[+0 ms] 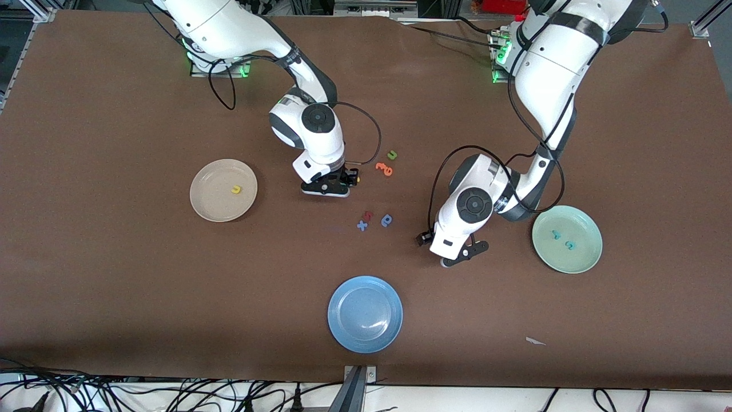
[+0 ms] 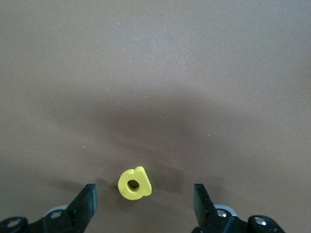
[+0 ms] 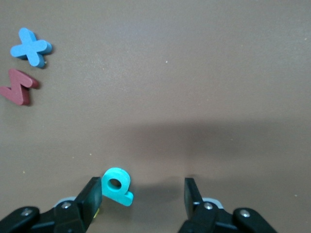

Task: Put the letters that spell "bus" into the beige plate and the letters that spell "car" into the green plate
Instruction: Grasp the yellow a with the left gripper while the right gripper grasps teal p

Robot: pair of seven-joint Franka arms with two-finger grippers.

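You've got a brown table [image 1: 114,286]. Beige plate [image 1: 214,203] w/ yellow letter [image 1: 235,189]; pale green plate [image 1: 583,254] w/ two teal letters [image 1: 563,239]; blue plate [image 1: 343,326] plain. Yellow "a" [image 2: 134,184], teal "b" [image 3: 117,185], blue "x" [image 3: 30,46], dark red zigzag [image 3: 19,88], orange letters [image 1: 384,167], green "u" [image 1: 392,154].

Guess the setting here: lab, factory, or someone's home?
Most likely a robotics lab bench. Two white arms stand bolted along one edge of a table covered in brown cloth, loose cables trail under the camera's edge, and the only work pieces are foam letters and plastic plates such as the blue plate.
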